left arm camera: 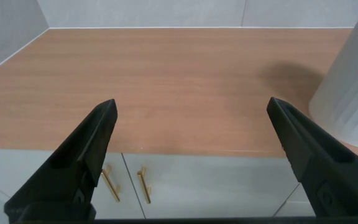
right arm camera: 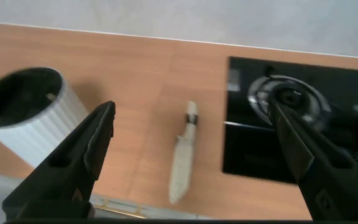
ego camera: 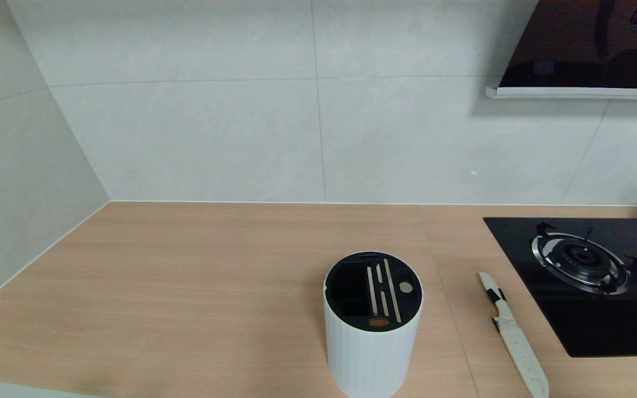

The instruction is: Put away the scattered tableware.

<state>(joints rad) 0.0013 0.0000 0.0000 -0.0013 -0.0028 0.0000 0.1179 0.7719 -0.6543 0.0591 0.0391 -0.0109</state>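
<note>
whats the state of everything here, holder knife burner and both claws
white ribbed cylindrical knife holder: upright, nothing sticking out of its slots
white knife with black-banded handle: lying flat, outside the holder
steel gas burner: no flame visible
left claw: open, empty
right claw: open, empty

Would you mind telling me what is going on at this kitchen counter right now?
Nothing is being handled yet. A knife lies flat on the wooden counter, between the white slotted holder and the black gas hob. The right gripper points toward the knife with its jaws open and empty. The left gripper, also open and empty, sits at the counter's front edge beside the holder.
</note>
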